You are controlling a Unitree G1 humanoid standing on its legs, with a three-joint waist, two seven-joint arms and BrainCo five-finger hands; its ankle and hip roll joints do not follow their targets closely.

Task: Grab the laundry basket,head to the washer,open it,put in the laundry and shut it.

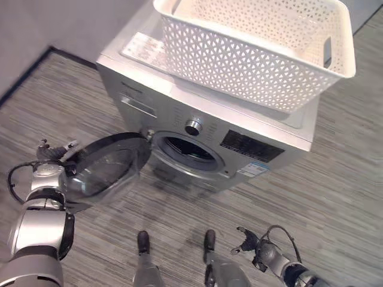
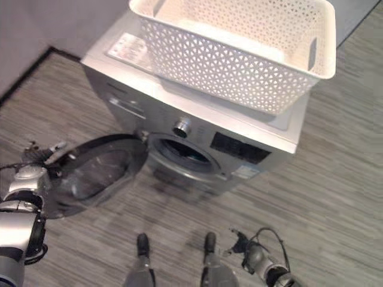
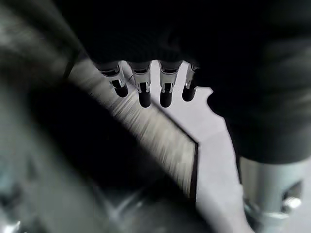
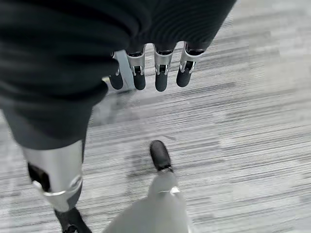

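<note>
Laundry basket (image 1: 257,54) sits atop the washer (image 1: 209,137); its door (image 1: 105,170) hangs open beside the relaxed left hand (image 1: 54,152). Right hand (image 1: 248,242) hangs slack in front. A hasty swing could bounce the door.

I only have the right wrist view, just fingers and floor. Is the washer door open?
Observer: Yes, the door stands wide open, on the robot's left.
Operator: Where is the basket?
Observer: The basket sits on top of the washer.
Operator: And the left hand?
Observer: The left hand is at the door's outer rim, fingers straight.
</note>
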